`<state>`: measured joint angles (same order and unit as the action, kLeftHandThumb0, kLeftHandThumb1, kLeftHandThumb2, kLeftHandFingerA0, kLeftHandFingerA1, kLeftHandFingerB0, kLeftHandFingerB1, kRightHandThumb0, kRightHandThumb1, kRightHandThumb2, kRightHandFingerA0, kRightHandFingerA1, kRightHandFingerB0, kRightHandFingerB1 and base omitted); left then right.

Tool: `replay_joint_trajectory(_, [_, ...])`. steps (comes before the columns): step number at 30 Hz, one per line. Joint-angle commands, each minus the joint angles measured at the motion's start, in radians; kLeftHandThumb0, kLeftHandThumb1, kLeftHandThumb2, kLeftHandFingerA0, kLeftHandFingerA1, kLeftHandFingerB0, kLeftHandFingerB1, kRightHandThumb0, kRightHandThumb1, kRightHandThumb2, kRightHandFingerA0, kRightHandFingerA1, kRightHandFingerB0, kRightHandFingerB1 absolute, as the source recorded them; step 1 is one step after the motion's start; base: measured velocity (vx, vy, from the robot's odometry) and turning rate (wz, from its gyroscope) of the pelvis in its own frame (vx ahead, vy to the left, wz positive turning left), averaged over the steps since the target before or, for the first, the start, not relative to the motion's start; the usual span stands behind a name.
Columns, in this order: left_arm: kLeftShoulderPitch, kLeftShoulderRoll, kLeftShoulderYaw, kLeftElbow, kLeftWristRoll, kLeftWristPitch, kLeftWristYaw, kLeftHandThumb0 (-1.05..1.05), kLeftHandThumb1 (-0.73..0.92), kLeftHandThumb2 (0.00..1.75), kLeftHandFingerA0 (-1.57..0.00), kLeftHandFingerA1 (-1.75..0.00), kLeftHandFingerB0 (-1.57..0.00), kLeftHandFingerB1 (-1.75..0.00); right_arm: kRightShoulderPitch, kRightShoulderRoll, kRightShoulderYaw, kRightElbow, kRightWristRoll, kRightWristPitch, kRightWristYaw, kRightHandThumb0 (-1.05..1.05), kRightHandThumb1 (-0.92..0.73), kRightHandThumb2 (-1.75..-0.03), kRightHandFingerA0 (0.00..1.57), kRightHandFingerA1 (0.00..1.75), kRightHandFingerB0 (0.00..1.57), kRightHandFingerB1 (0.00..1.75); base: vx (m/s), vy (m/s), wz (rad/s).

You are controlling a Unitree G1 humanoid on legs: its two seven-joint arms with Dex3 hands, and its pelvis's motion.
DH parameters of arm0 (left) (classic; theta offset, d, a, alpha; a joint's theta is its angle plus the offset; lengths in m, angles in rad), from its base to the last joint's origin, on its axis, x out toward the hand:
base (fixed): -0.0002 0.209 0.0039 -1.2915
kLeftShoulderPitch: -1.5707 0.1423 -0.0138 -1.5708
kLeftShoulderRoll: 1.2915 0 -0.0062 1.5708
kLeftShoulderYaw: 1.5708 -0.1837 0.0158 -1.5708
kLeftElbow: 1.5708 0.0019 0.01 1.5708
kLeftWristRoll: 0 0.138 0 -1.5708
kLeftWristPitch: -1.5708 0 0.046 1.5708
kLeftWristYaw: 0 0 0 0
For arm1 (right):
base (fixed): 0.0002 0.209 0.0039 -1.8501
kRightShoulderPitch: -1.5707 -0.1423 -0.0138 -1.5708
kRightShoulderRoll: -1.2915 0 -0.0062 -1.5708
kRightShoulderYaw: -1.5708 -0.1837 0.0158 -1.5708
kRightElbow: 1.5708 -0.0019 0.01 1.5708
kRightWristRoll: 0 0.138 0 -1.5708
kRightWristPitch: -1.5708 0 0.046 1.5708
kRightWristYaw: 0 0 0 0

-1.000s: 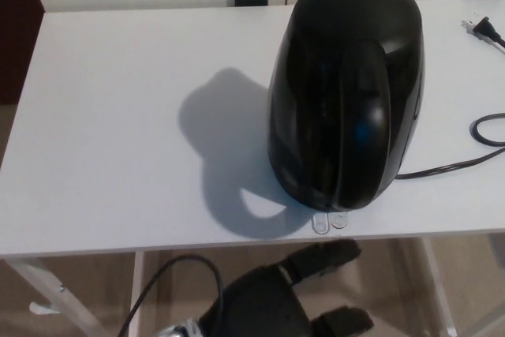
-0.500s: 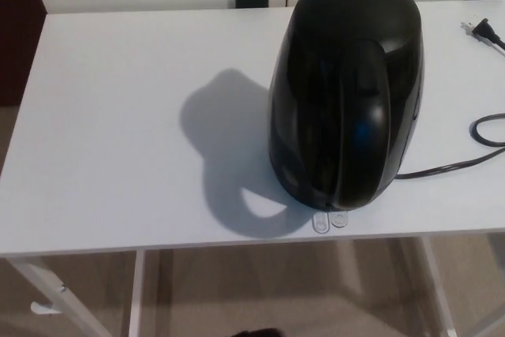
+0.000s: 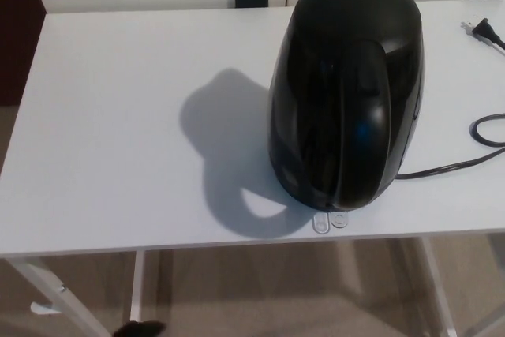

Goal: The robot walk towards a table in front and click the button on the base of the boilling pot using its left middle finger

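- The boiling pot (image 3: 345, 88), a glossy black kettle with a rounded body and a wide handle arching down its near side, stands right of centre near the front edge of the bench (image 3: 118, 116).
- Two small clear tabs (image 3: 330, 221), presumably the buttons on its base, poke out at the foot of the pot, just beside the bench's front edge.
- A second ago the left hand was raised below that edge, close under the tabs. Now only a dark tip (image 3: 139, 328) shows at the bottom of the view, well apart from them; I cannot tell whether its fingers are apart or curled.
- The right hand is out of view.
- In my judgement the press is either finished or must be approached afresh.
- The bench is matte white and smooth; a black cord (image 3: 461, 159) loops away at the right to a loose plug (image 3: 480, 28).
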<state>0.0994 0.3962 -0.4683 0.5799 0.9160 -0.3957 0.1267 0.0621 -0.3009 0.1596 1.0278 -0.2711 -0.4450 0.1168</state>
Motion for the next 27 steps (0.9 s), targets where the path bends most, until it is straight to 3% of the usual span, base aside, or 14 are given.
replay_joint_trajectory(1, [-0.077,-0.071,0.352,0.374,-0.505,0.000,-0.172,-0.63,0.73,0.61,-0.32,-0.38,-0.24,-0.30,-0.018,0.007,-0.027,0.007,0.017,0.039,-0.056,-0.48,-0.53,-0.81,0.63,0.55,0.49,0.50,0.00,0.000,0.00])
replay_joint_trajectory(12, [-0.049,-0.070,0.407,0.388,-0.475,-0.055,-0.203,-0.64,0.72,0.61,-0.34,-0.37,-0.24,-0.29,-0.002,0.007,-0.027,0.014,0.008,0.044,-0.058,-0.49,-0.54,-0.82,0.64,0.55,0.49,0.50,0.00,0.000,0.00])
replay_joint_trajectory(13, [-0.052,-0.071,0.410,0.388,-0.475,-0.060,-0.209,-0.67,0.60,0.84,-0.26,-0.46,-0.20,-0.40,-0.006,0.008,-0.030,0.011,0.011,0.041,-0.057,-0.49,-0.53,-0.82,0.65,0.56,0.50,0.51,0.00,0.000,0.00])
replay_joint_trajectory(17, [-0.059,-0.074,0.421,0.397,-0.476,-0.069,-0.220,-0.67,0.60,0.84,-0.26,-0.46,-0.20,-0.40,-0.008,0.008,-0.032,0.008,0.012,0.040,-0.056,-0.49,-0.53,-0.82,0.65,0.56,0.50,0.51,0.00,0.000,0.00])
replay_joint_trajectory(18, [-0.069,-0.076,0.418,0.407,-0.468,-0.070,-0.212,-0.64,0.71,0.61,-0.35,-0.38,-0.24,-0.30,-0.013,0.006,-0.034,0.010,0.013,0.041,-0.054,-0.49,-0.53,-0.81,0.65,0.56,0.50,0.51,0.00,0.000,0.00])
replay_joint_trajectory(20, [-0.077,-0.073,0.415,0.411,-0.468,-0.073,-0.215,-0.64,0.71,0.61,-0.34,-0.38,-0.24,-0.30,-0.016,0.008,-0.039,0.007,0.018,0.043,-0.050,-0.48,-0.53,-0.81,0.64,0.55,0.50,0.51,0.00,0.000,0.00])
replay_joint_trajectory(21, [-0.078,-0.072,0.414,0.410,-0.469,-0.073,-0.219,-0.68,0.59,0.84,-0.27,-0.46,-0.20,-0.41,-0.017,0.007,-0.038,0.006,0.017,0.044,-0.049,-0.49,-0.53,-0.81,0.64,0.55,0.50,0.51,0.00,0.000,0.00])
replay_joint_trajectory(24, [-0.081,-0.069,0.406,0.411,-0.478,-0.077,-0.224,-0.68,0.59,0.84,-0.28,-0.46,-0.21,-0.41,-0.022,0.001,-0.028,0.006,0.002,0.051,-0.052,-0.49,-0.53,-0.82,0.65,0.55,0.49,0.50,0.00,0.000,0.00])
replay_joint_trajectory(25, [-0.080,-0.068,0.404,0.405,-0.485,-0.075,-0.230,-0.68,0.59,0.84,-0.28,-0.46,-0.21,-0.41,-0.025,0.003,-0.032,0.008,0.007,0.052,-0.050,-0.48,-0.53,-0.80,0.64,0.55,0.49,0.50,0.00,0.000,0.00])
replay_joint_trajectory(26, [-0.080,-0.067,0.401,0.404,-0.490,-0.074,-0.231,-0.67,0.59,0.84,-0.28,-0.46,-0.21,-0.41,-0.026,0.003,-0.032,0.007,0.008,0.051,-0.049,-0.43,-0.63,-0.58,0.71,0.41,0.54,0.37,0.00,0.000,0.00])
replay_joint_trajectory(27, [-0.081,-0.067,0.400,0.403,-0.493,-0.074,-0.231,-0.67,0.59,0.84,-0.28,-0.46,-0.21,-0.41,-0.026,0.003,-0.032,0.006,0.009,0.050,-0.048,-0.43,-0.63,-0.58,0.71,0.41,0.54,0.37,0.00,0.000,0.00])
